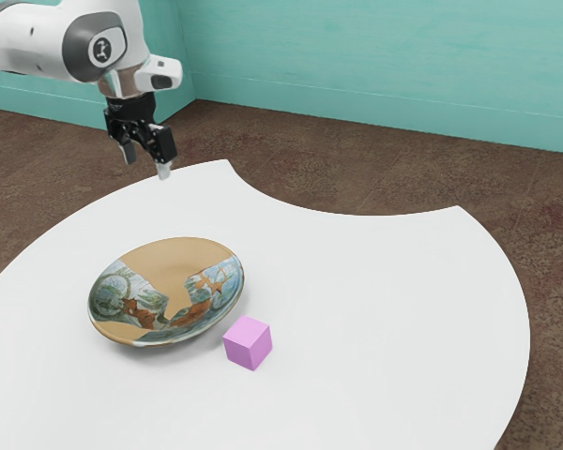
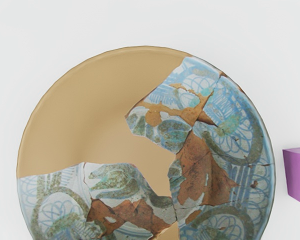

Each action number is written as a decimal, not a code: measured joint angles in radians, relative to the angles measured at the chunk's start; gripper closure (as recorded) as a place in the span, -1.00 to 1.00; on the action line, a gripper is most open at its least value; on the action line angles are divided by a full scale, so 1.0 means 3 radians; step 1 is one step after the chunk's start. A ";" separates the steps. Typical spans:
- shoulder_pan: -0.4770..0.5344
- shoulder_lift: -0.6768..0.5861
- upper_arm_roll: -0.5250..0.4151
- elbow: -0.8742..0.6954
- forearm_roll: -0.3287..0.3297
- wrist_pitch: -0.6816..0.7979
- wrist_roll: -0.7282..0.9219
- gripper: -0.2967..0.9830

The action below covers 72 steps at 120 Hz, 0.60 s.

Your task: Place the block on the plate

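Observation:
High over the table's far side, the black gripper (image 1: 145,163) hangs open, its two fingertips apart with nothing between them. A tan plate (image 1: 178,267) with blue, green and rust painted patches lies on the table, below the gripper and toward the exterior view's left. Beside the plate's rim, on the tabletop, sits a pink-purple block (image 1: 248,343). In the wrist view the plate (image 2: 100,100) is seen from above, and part of the block (image 2: 299,175) stands just off its rim, cut by the picture's edge.
The round white table (image 1: 385,309) has a curved notch in its edge near the arm's side. Brown floor (image 1: 357,169) surrounds it, with a teal wall (image 1: 385,66) behind.

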 joint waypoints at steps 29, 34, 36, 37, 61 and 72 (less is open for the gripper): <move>-0.0007 0.0001 0.0000 0.0001 0.0000 -0.0008 -0.0051 -0.54; -0.0017 0.0001 0.0000 -0.0004 0.0000 -0.0008 -0.0061 -0.54; -0.0024 0.0001 0.0000 -0.0007 -0.0001 -0.0008 -0.0064 -0.54; -0.0029 0.0000 0.0000 -0.0017 -0.0001 -0.0008 -0.0066 -0.54; -0.0286 -0.0084 -0.0004 -0.0479 -0.0132 -0.0016 -0.0067 -0.54; -0.0456 -0.0052 -0.0101 -0.0527 -0.0159 -0.0025 0.0044 -0.54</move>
